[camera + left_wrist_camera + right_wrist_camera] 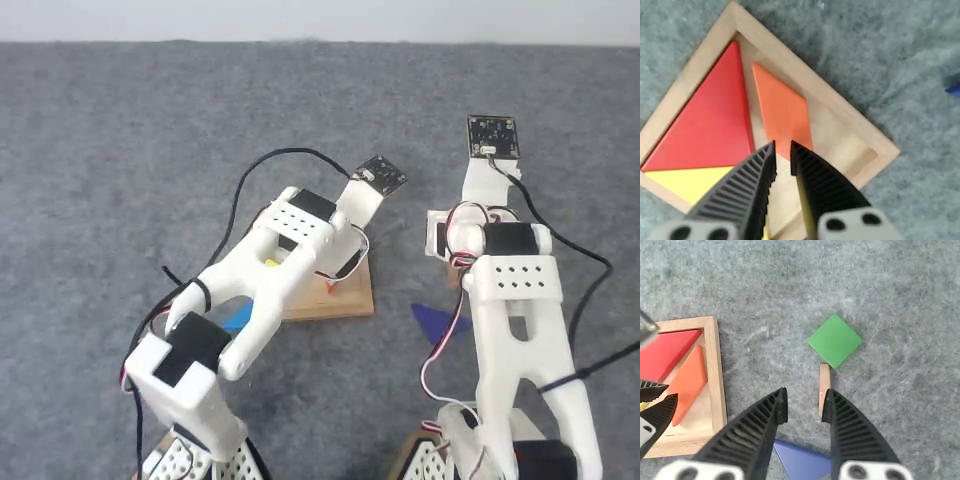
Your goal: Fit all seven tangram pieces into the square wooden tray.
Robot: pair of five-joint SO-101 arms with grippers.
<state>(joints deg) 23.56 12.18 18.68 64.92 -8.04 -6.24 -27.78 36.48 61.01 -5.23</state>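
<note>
Left gripper [783, 146] sat narrow, empty, at orange parallelogram [785, 107] edge in wooden tray [815, 89]; push risked riding it onto red triangle [710, 120]. Right gripper [805, 392] hung slightly open, empty

Left arm [262, 285]: extended forward; left pincer [783, 149] pointed down, fingers a narrow gap apart. Right arm [515, 300]: extended forward alongside; right pincer [805, 401] pointed down, fingers parted wider.

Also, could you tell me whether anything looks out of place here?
Yes: a thin tan piece beside the green square seems to stand on edge on the carpet rather than lying flat.
</note>
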